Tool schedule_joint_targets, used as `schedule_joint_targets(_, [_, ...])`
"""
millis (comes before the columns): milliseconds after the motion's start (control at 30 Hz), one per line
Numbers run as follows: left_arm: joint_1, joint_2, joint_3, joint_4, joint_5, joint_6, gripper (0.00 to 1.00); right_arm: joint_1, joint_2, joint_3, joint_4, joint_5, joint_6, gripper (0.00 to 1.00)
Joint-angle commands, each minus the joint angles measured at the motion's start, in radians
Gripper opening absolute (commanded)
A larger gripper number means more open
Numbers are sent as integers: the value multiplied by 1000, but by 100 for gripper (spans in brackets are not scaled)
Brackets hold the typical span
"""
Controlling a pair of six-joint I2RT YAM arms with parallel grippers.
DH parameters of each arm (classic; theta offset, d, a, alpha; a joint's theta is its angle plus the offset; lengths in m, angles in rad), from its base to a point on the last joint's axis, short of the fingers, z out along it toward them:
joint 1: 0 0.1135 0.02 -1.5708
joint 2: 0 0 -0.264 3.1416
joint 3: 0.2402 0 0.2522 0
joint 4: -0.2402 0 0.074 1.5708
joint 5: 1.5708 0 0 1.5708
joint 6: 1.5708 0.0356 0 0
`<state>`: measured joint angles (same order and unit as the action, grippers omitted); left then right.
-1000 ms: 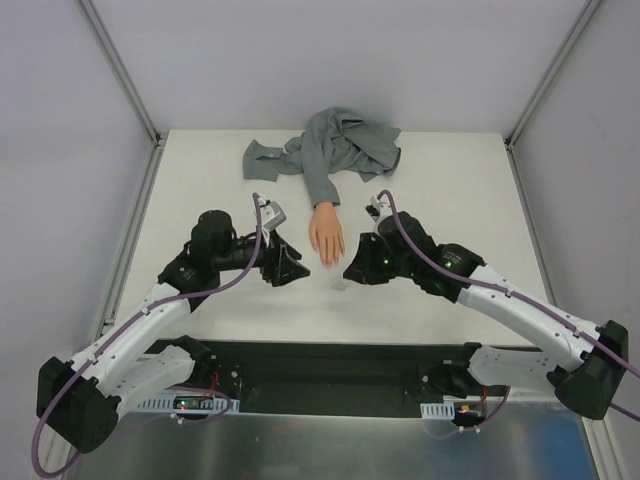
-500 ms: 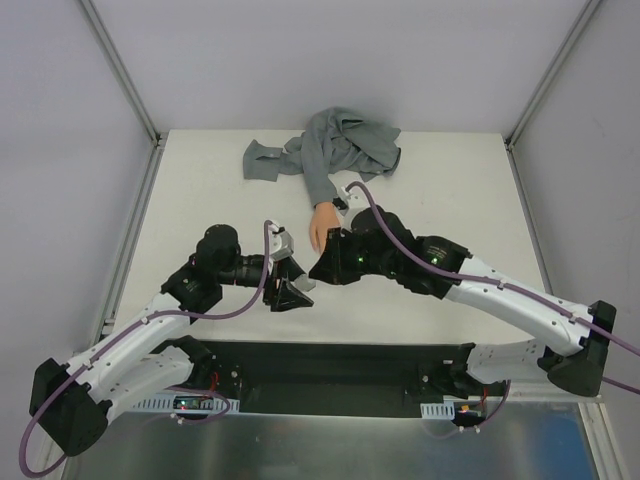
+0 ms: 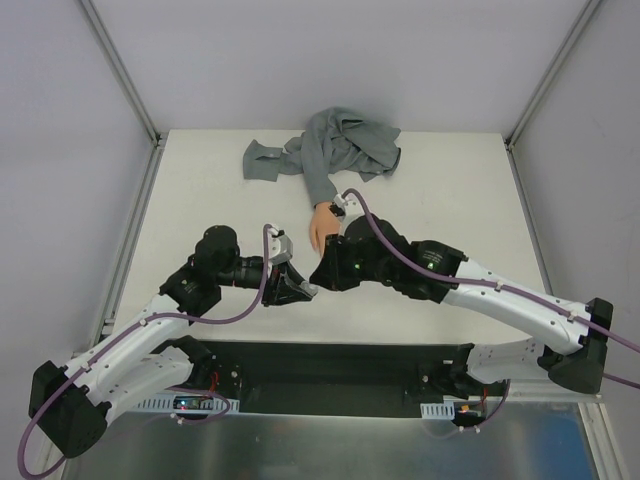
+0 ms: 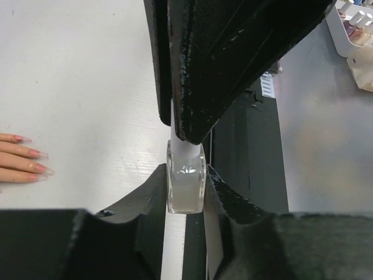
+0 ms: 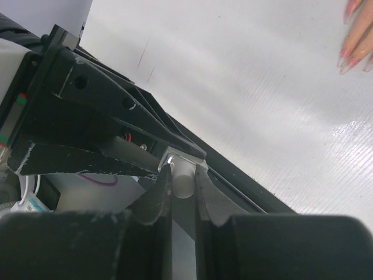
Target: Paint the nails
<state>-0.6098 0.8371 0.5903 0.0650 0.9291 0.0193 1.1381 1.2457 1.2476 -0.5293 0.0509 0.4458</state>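
Observation:
The peach mannequin hand (image 3: 322,226) with a grey sleeve (image 3: 335,150) lies at the table's middle back; its fingers are under my right arm. Its pink-tipped nails show in the left wrist view (image 4: 32,163) and the right wrist view (image 5: 352,41). My left gripper (image 3: 300,290) is shut on a small clear bottle (image 4: 185,184), holding it above the table in front of the hand. My right gripper (image 3: 318,277) meets it from the right and is shut on the bottle's white cap (image 5: 182,182).
The white table (image 3: 440,190) has black rails along its front edge (image 3: 330,362). The crumpled grey fabric lies at the back middle. Metal frame posts stand at both back corners. A white bin (image 4: 352,23) with small items sits off the table.
My right arm swung left over the hand's fingers and stayed shut on the cap. My left gripper closed on the bottle.

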Motion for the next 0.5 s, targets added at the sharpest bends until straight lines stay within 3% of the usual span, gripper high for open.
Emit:
schedule_joint_targets(0, [-8, -4, 28, 12, 50, 24, 14, 12, -14, 38, 17, 26, 21, 1])
schedule_joint_targets(33, [-8, -6, 29, 9, 47, 24, 3, 14, -14, 38, 18, 35, 22, 1])
schedule_joint_targets(67, [-8, -7, 34, 7, 37, 24, 0, 15, -15, 38, 18, 41, 22, 3])
schedule_joint_targets(133, [-8, -15, 37, 2, -8, 16, 0, 20, -15, 41, 11, 69, 21, 10])
schedule_joint_targets(167, [-8, -21, 37, 1, -28, 13, 0, 26, -14, 45, 3, 87, 24, 21])
schedule_joint_targets(233, [-8, -36, 37, 1, -65, 10, 0, 32, -11, 55, 0, 127, 28, 26])
schedule_joint_targets(267, [-8, -39, 37, 1, -78, 7, 0, 41, -5, 59, 0, 150, 33, 41])
schedule_joint_targets(367, [-8, -52, 39, 1, -134, -16, 0, 78, 9, 75, -1, 277, 53, 63])
schedule_joint_targets(467, [-8, -58, 42, 1, -179, -47, 0, 104, 17, 75, 32, 380, 63, 64])
